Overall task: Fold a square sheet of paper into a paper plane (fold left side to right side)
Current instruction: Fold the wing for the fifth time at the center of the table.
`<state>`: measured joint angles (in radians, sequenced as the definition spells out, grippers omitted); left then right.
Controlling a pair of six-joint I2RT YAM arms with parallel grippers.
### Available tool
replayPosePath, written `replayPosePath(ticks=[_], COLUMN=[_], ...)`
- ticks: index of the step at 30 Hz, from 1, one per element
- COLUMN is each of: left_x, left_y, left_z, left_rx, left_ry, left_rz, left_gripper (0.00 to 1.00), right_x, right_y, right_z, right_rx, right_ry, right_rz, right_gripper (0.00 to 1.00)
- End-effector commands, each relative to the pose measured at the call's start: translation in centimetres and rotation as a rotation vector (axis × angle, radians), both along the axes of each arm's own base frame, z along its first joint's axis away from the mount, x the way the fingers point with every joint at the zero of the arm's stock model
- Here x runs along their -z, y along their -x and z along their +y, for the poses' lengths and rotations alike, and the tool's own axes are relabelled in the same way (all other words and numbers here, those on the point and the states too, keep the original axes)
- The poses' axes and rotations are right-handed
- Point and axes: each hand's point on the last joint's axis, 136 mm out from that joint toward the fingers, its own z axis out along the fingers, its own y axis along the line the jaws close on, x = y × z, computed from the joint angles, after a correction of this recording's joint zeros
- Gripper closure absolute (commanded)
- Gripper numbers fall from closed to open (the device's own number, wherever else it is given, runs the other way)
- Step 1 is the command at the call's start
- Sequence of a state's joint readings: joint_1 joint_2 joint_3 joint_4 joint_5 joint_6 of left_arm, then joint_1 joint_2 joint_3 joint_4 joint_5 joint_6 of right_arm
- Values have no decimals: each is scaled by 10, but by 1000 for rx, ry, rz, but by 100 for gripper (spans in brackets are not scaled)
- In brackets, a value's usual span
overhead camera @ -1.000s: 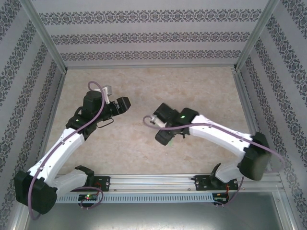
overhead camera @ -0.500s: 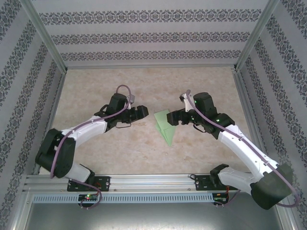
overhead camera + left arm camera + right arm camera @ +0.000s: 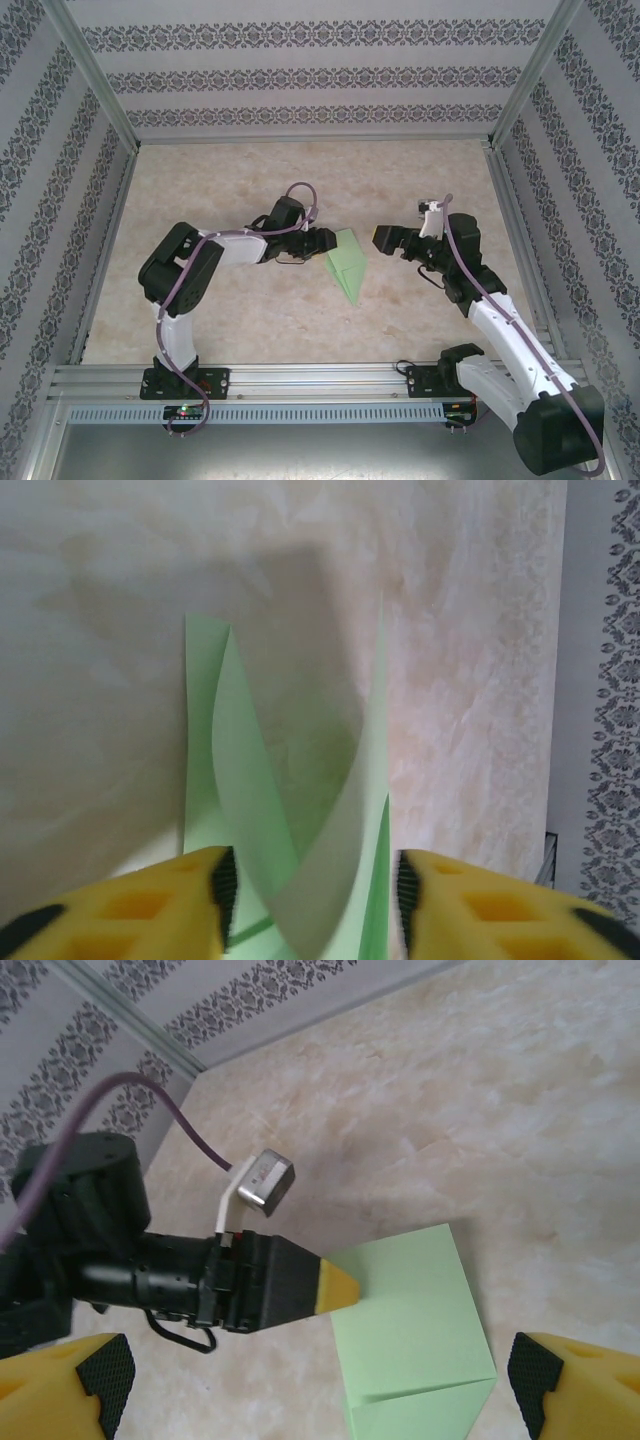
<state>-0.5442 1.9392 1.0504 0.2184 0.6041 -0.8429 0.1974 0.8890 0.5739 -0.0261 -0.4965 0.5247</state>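
Light green paper plane (image 3: 347,265), yellow fingers (image 3: 130,905), beige marbled table (image 3: 250,310), grey floral-striped walls (image 3: 320,70)

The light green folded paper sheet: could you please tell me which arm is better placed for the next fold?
Left, probably: the left end effector straddles the raised flaps of the light green folded paper sheet, jaws open, while the right end effector hangs open, apart from it.

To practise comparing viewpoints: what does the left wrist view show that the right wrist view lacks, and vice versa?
Left wrist: green paper flaps curling up inside the open left gripper. Right wrist: that gripper from outside, its purple cable, a crease across the flat paper, the right gripper wide open. Both: the green paper on the marbled table.
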Motion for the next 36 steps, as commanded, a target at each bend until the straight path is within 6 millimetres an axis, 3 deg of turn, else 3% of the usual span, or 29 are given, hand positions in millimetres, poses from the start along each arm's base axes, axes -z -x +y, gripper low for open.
replayPosePath(ticks=[1,7,12,25,36], left_x=[-15,-17,-28,-77,-100], left_y=[-10,-10,-4,29,47], left_z=[-16,-12,0,21,22], left_rx=[37,75,114,267,343], left_ry=[52,25,42,173,238], left_rz=[-67,-125,-193,-387,-433], left_gripper=[64,89,100,100,100], right_x=[-3,23,37,62,80], right_y=[2,3,-5,-43,-49], right_z=[7,11,24,55,70], right_rx=[-41,-81,-188,-441,-563], right_ry=[-81,-69,-78,-179,-337], right_rz=[4,107,162,119,82], right_gripper=[2,2,2,21,35])
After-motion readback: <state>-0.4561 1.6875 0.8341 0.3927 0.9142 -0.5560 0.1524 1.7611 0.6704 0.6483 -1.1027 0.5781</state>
